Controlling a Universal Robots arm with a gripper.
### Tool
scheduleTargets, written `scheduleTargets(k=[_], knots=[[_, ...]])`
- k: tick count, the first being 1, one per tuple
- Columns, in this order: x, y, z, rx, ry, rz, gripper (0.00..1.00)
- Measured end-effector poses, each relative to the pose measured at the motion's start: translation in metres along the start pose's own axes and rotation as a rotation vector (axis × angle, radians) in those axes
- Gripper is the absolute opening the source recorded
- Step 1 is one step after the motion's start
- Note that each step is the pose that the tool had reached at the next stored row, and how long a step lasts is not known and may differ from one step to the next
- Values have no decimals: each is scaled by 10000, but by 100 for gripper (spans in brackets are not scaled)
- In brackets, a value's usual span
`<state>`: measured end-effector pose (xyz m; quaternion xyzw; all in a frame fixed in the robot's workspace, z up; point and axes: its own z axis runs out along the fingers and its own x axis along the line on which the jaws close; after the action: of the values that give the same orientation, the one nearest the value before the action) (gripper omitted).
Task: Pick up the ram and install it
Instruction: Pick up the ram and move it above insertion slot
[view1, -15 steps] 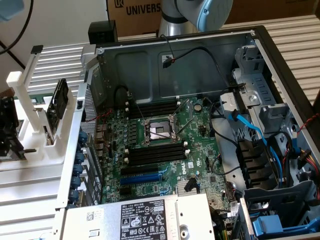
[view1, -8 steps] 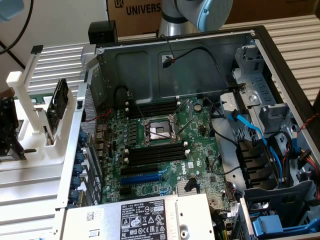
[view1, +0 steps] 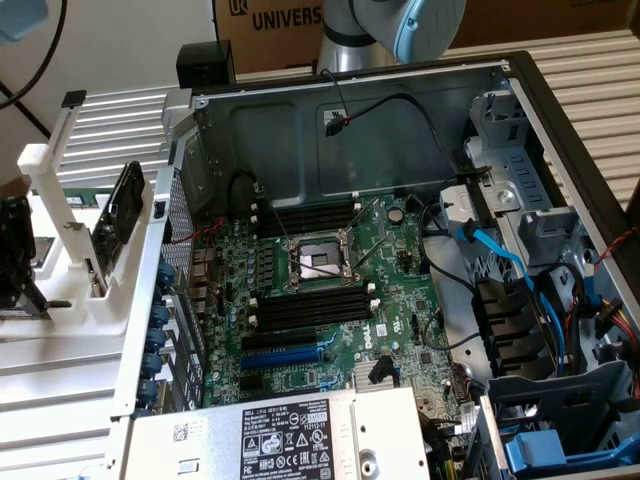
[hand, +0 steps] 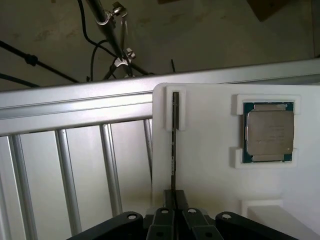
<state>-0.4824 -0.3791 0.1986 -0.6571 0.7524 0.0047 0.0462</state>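
Note:
In the wrist view the ram (hand: 174, 145) appears edge-on as a thin dark stick standing in a slot of the white holder (hand: 210, 170). My gripper (hand: 174, 210) has its two black fingers pressed against the stick's near end, one on each side, so it is shut on it. The exterior view has the gripper's black body (view1: 14, 255) at the far left, over the white rack (view1: 75, 270) outside the computer case. The black memory slots (view1: 310, 308) on the motherboard lie beside the processor socket (view1: 315, 262).
A processor chip (hand: 268, 132) rests in a pocket of the same white holder. Aluminium rails (hand: 65, 170) run beside the holder. The open case (view1: 520, 90) holds blue and black cables (view1: 500, 255), a blue expansion slot (view1: 285, 355) and a power supply (view1: 290, 435) at the front.

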Motion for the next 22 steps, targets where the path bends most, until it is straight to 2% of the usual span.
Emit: scheduleTargets(k=[4, 15, 22], knots=[[-2, -1, -22, 1, 0, -1, 13], [-60, -17, -516, 4, 25, -3, 12], [-82, -23, -816, 9, 80, -6, 12]])
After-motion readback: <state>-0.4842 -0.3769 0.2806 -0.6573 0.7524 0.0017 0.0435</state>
